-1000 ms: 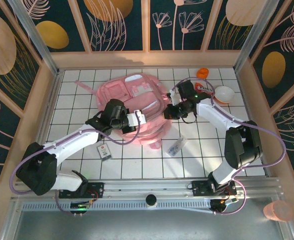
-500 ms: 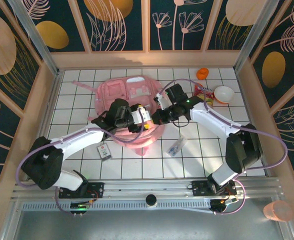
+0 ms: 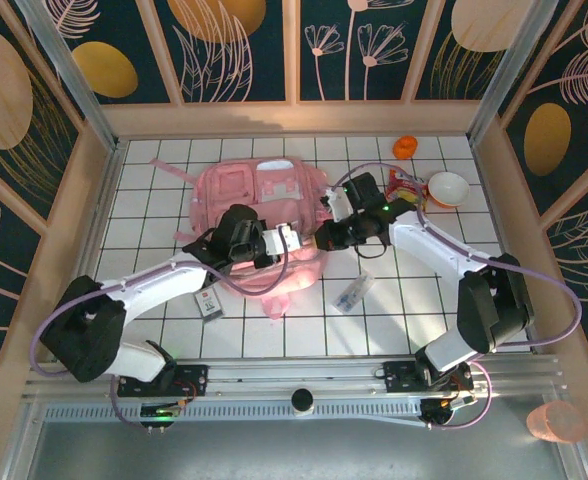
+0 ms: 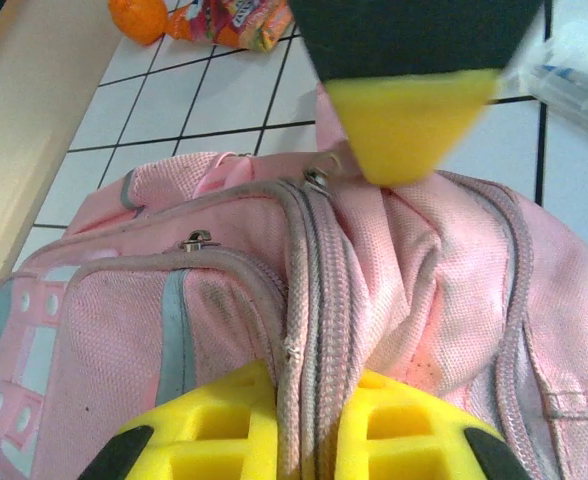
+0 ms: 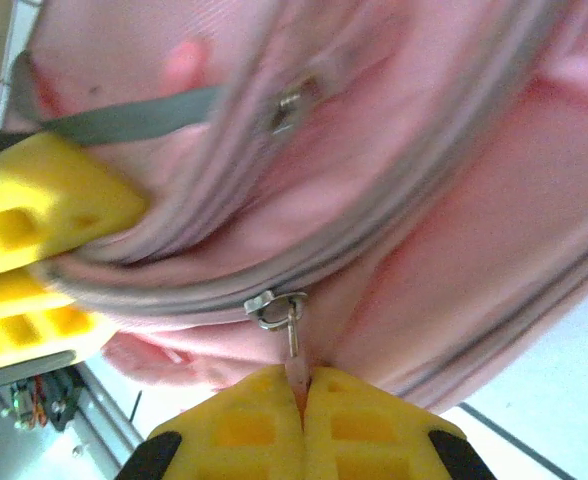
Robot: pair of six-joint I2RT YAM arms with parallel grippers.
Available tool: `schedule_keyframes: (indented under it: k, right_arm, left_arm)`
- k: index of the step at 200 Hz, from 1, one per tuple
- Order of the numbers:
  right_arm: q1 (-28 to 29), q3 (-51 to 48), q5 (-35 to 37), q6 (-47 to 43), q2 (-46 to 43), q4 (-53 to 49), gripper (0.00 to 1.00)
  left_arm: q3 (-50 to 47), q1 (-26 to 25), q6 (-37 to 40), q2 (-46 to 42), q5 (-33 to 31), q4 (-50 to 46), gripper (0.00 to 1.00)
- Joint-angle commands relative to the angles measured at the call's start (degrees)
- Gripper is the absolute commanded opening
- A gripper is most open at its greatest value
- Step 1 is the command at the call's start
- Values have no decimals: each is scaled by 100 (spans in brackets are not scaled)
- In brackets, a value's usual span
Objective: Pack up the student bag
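The table (image 3: pixel 154 330) is white with thin black lines that make squares. It has pale wood edges. The walls behind it are dark blue with gold circles and pale leaf drawings.

The student bag (image 3: pixel 249 190) is big and pink. It lies flat on the table, near the middle and a bit to the back and left, with its front pockets facing up. One pink strap (image 3: pixel 166 166) sticks out at the back left corner. The near right end of the bag is bunched up where the two arms meet.

The left gripper (image 3: pixel 292 240) is at that bunched end. In the left wrist view its two yellow pads (image 4: pixel 214 430) are squeezed on a strip of the bag's zip edge, which runs up between them. The yellow tip of the other gripper hangs just above the bag there.

The right gripper (image 3: pixel 322 237) is right beside the left one, at the right side of the bag. In the right wrist view its yellow pads (image 5: pixel 239 425) are pressed tight together on the little pink zip pull (image 5: pixel 296 372), which hangs from a metal zip slider (image 5: pixel 272 305).

To the right of the bag, well apart from it, are a white bowl (image 3: pixel 448 188), a bright snack packet (image 3: pixel 404 184) and a small orange thing (image 3: pixel 404 147). Nearer the front lie a clear plastic pack (image 3: pixel 352 293) and a small white card (image 3: pixel 209 303). A pink cup (image 3: pixel 554 422) sits off the table at the front right.
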Motion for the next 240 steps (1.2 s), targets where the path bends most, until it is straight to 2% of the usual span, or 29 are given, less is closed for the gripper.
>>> schedule_keyframes:
  k: [1,46,85,114,147,160,163,173,177,182,197,221,240]
  right_arm:
    - [-389,-113,1208,187,7,366,0]
    - [-664,-53,1489,139,261,973,0]
    - [-1100,213,1436,43,948,1546,0]
    - [-1161,334,1099,-206,1169,2020,0]
    - [-1161,176,913,-254,912,2151,0]
    - [-1166,0,927,-191,657,2162,10]
    - [-1174,-41,922,-174,599,2162,14]
    - [-1174,-144,907,-132,386,2063,27]
    - [-1171,-187,908,-107,286,2030,32]
    - [-1168,-245,921,-89,158,1979,37]
    - [-1166,-451,995,-44,-288,1893,46]
    - [-1141,-899,954,-102,-1078,2074,50]
    - [-1089,-1320,812,-347,-1633,2481,52]
  left_arm:
    - [-117,36,239,-414,316,-391,0]
    - [-55,36,437,-627,1024,-624,0]
    - [-47,38,650,-840,1592,-744,0]
    - [-113,35,752,-877,1570,-736,0]
    - [-213,102,599,-719,1042,-255,0]
    - [-144,177,425,-588,1026,-87,0]
    - [-116,179,385,-547,1047,-80,7]
    - [87,182,293,-447,1211,-251,47]
    - [166,185,223,-418,1278,-326,57]
    - [250,183,102,-397,1332,-378,64]
    - [339,200,-128,-480,1322,-464,72]
    - [175,552,-323,-784,1269,-587,73]
    - [161,846,22,-752,1189,-1176,74]
